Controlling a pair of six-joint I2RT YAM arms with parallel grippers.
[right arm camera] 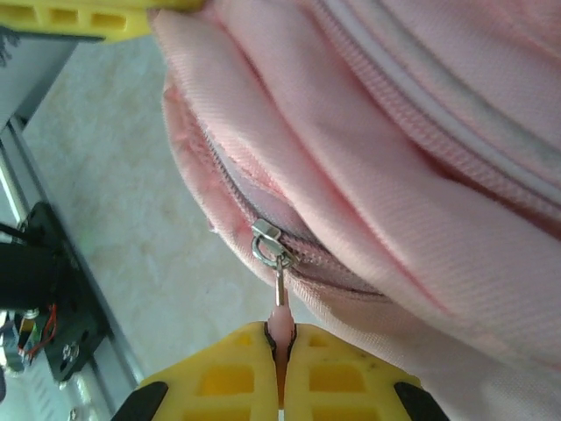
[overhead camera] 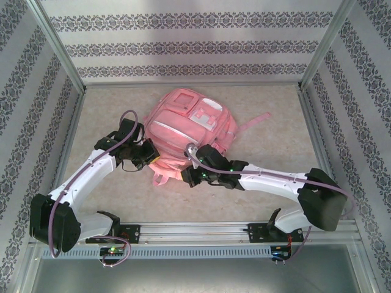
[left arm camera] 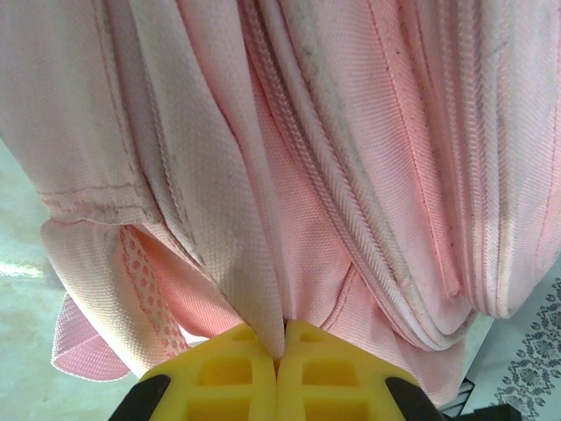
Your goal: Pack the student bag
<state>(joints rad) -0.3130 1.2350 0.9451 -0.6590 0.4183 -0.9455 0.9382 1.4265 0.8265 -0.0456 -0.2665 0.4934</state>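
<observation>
student bag (overhead camera: 189, 122), right claw (right arm camera: 280, 338) pinching its zipper pull (right arm camera: 280, 303)

Matt woven pink cloth on the bag (left arm camera: 351, 175), shiny metal on the zip pull (right arm camera: 279, 285), smooth yellow plastic fingers (right arm camera: 219, 377).

Bright, even light; wrist close-ups look slightly soft.

The student bag (overhead camera: 192, 125) lies on the table (overhead camera: 275, 116), toward the far side. The left gripper (overhead camera: 151, 160) touches its near-left edge; the right gripper (overhead camera: 187, 176), just right, meets the zipper pull (right arm camera: 280, 294).
</observation>
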